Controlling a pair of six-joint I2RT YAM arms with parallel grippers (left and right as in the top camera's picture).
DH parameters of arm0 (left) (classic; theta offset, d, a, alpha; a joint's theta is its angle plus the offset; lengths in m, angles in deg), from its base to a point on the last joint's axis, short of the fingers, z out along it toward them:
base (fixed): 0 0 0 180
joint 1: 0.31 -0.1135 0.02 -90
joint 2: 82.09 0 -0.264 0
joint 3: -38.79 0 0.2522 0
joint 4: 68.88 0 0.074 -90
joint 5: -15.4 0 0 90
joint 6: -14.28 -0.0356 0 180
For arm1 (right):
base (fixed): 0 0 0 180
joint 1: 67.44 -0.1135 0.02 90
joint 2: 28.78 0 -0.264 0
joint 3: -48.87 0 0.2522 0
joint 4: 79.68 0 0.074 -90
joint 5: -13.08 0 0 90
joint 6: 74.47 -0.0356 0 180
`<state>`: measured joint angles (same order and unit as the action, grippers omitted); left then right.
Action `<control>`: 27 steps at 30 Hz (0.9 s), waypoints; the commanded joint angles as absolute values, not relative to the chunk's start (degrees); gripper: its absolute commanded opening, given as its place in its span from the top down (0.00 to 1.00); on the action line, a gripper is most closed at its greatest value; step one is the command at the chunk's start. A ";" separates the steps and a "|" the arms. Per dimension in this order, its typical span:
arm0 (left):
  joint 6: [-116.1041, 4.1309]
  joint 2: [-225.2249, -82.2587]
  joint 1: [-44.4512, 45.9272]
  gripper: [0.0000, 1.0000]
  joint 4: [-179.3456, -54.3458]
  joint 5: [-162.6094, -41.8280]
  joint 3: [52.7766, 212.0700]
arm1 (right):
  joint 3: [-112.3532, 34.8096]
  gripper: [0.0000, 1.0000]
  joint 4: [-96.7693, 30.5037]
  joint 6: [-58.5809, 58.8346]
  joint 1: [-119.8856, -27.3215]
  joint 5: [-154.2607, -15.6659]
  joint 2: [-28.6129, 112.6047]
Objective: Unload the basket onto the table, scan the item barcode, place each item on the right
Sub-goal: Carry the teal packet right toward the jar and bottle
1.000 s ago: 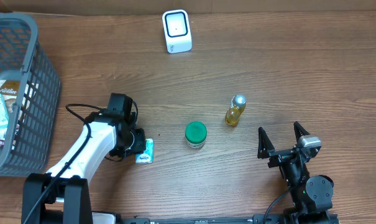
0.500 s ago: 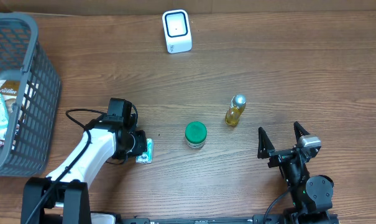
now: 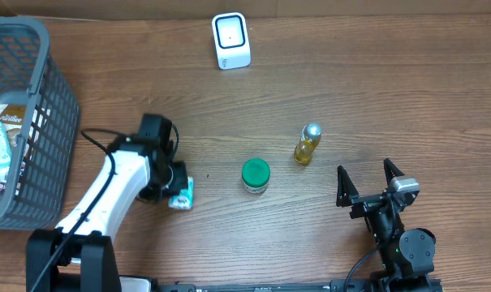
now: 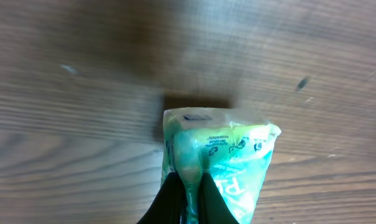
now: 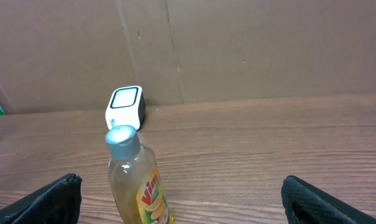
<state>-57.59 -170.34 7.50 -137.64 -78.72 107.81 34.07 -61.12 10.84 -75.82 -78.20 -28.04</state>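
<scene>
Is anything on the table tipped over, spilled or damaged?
Nothing is spilled. The bottle and jar stand upright. Only the green packet looks squashed where the left gripper pinches it.

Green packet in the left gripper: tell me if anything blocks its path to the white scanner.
Nothing visible does. The green-lidded jar and the yellow bottle stand off to the side of the line from the green packet to the white scanner.

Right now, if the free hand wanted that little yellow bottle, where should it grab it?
The yellow bottle stands upright and slim, so probably grip its body below the cap, coming in level from the robot's side. The open right hand would straddle it.
</scene>
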 commanded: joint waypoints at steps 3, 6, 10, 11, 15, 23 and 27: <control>-53.68 -170.45 8.70 0.96 -142.63 -70.72 115.72 | 34.66 0.00 -61.23 10.81 -75.93 -78.48 -28.61; -49.94 -170.45 11.94 0.96 -144.27 -62.79 117.01 | 34.66 0.00 -61.23 10.81 -75.93 -78.48 -28.61; -38.36 -170.50 19.39 0.96 -147.11 -45.08 116.86 | 34.66 0.00 -61.23 10.81 -75.93 -78.48 -28.61; -36.48 -170.50 21.75 0.96 -147.35 -41.83 116.77 | 34.66 0.00 -61.23 10.81 -75.93 -78.48 -28.61; -33.68 -171.13 30.15 0.96 -146.49 -34.55 116.73 | 34.66 0.00 -61.23 10.81 -75.93 -78.48 -28.61; -31.32 -181.10 39.33 0.96 -147.06 -24.74 116.62 | 34.63 0.00 -61.23 10.81 -75.93 -78.48 -28.61; -29.66 -187.30 41.10 0.96 -149.40 -19.18 116.62 | 34.66 0.00 -61.23 10.81 -75.93 -78.48 -28.61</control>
